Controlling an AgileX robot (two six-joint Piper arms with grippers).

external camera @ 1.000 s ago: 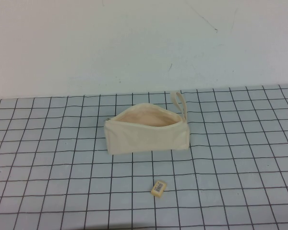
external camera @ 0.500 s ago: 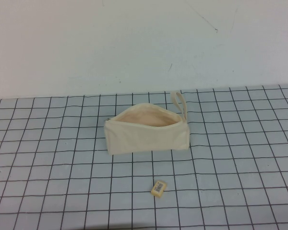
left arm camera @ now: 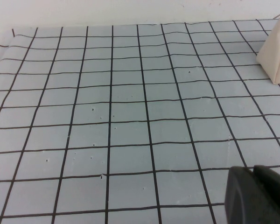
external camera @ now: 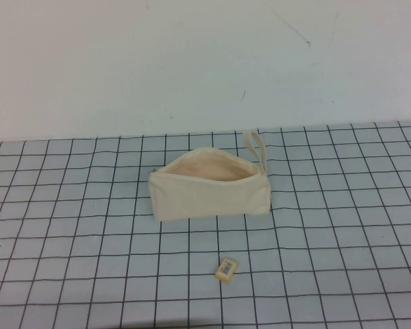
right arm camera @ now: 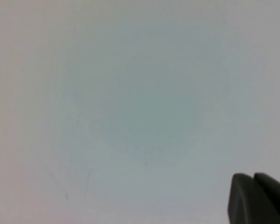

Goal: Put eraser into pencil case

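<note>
The cream pencil case stands on the gridded mat, its top gaping open to a pinkish lining, with a loop strap at its far right end. The tiny pale-yellow eraser with a barcode label lies on the mat in front of the case, apart from it. Neither arm shows in the high view. My left gripper is shut and empty over bare mat; one end of the case shows at that view's edge. My right gripper is shut and empty before a plain pale surface.
A grey mat with a black grid covers the table. A pale wall rises behind its far edge.
</note>
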